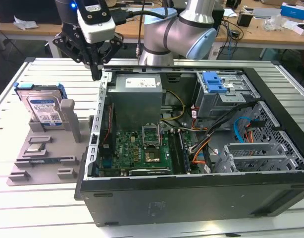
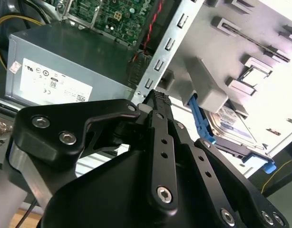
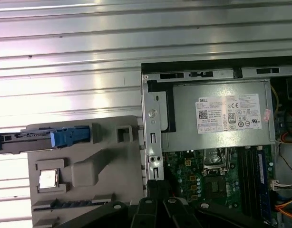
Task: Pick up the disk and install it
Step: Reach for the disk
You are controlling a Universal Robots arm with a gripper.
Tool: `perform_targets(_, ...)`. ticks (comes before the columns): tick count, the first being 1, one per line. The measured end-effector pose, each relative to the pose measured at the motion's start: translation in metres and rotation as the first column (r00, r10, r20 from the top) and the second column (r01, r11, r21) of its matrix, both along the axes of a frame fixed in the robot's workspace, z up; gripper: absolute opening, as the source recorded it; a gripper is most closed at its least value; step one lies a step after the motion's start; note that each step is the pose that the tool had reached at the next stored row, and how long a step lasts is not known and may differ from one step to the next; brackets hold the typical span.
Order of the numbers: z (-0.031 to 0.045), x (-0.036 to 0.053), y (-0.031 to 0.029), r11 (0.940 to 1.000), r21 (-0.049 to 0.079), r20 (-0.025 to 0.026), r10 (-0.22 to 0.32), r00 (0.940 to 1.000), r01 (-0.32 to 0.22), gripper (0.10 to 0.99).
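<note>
The disk (image 1: 43, 107) stands on edge in a slot of the grey holder (image 1: 40, 153) at the exterior view's left, its blue-and-white label facing forward and its blue rails along the sides. My gripper (image 1: 96, 71) hangs shut and empty above the rear left corner of the open computer case (image 1: 191, 198), to the right of the disk and well above it. In the second wrist view the gripper (image 2: 156, 98) points down at the case edge, with the disk (image 2: 231, 124) beyond it. In the first wrist view the disk (image 3: 46, 138) is seen edge-on, apart from the gripper (image 3: 158, 195).
Inside the case are a grey power supply (image 1: 137, 99), a green motherboard (image 1: 142, 148), a drive cage with a blue latch (image 1: 214, 82), and orange and blue cables (image 1: 241, 131). The holder also carries a chip (image 1: 35, 147) and a memory stick (image 1: 45, 160). The table (image 1: 43, 218) is slatted metal.
</note>
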State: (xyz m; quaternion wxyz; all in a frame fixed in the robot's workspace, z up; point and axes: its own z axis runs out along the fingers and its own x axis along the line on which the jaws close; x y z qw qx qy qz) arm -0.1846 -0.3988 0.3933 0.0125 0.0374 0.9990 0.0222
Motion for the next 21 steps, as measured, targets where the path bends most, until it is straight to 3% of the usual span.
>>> perform_targets(6, 0.0000, -0.0139, 0.0000, 1.0000, 0.000, -0.0001, 0.000, 1.0000, 0.000, 0.102)
perform_targets(8, 0.0000, -0.0238, 0.0000, 1.0000, 0.000, 0.0000, 0.000, 1.0000, 0.000, 0.102)
perform_targets(16, 0.0000, -0.0464, 0.0000, 1.0000, 0.000, 0.0000, 0.000, 1.0000, 0.000, 0.102)
perform_targets(21, 0.0000, -0.0558, 0.0000, 1.0000, 0.000, 0.0000, 0.000, 1.0000, 0.000, 0.102)
